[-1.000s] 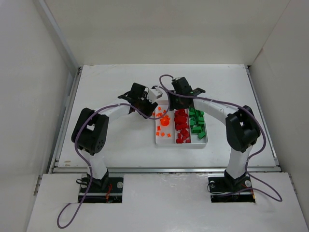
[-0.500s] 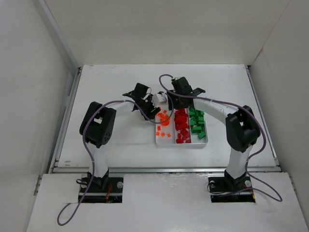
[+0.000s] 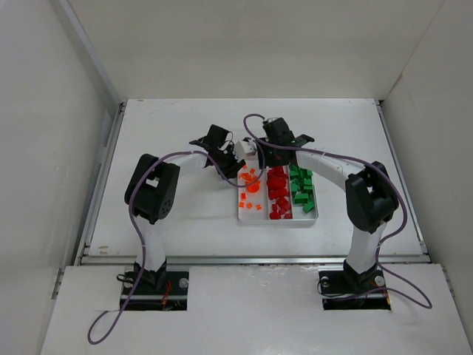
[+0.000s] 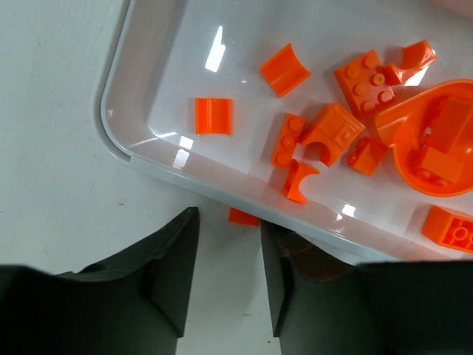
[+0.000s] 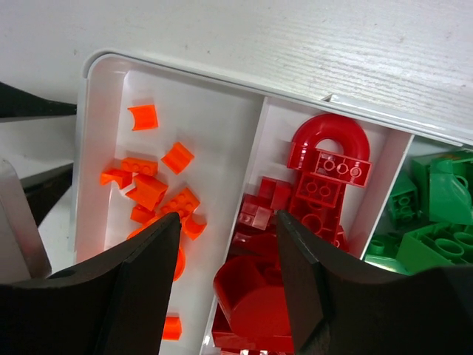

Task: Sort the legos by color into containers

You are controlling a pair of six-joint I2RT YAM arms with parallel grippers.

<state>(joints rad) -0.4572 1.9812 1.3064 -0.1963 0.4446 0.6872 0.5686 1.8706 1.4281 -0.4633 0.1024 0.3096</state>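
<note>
The white tray (image 3: pixel 277 220) has three containers: orange legos (image 3: pixel 250 181) on the left, red legos (image 3: pixel 278 192) in the middle, green legos (image 3: pixel 301 188) on the right. My left gripper (image 3: pixel 238 164) is low at the tray's far left corner, outside its wall (image 4: pixel 148 159). Its jaws (image 4: pixel 228 222) are open and hold nothing. One small orange brick (image 4: pixel 243 216) lies on the table against the tray wall, just past the fingertips. My right gripper (image 5: pixel 229 218) hangs open and unloaded over the divider between the orange bricks (image 5: pixel 151 194) and red bricks (image 5: pixel 325 174).
A large orange dish-shaped piece (image 4: pixel 436 140) lies among the orange bricks. The left gripper's fingers (image 5: pixel 44 188) show at the left edge of the right wrist view, close to the right gripper. White walls enclose the table (image 3: pixel 170 214) on three sides.
The left arm has swung right and its gripper has come down to the tray's far left corner. The right arm has not moved.
</note>
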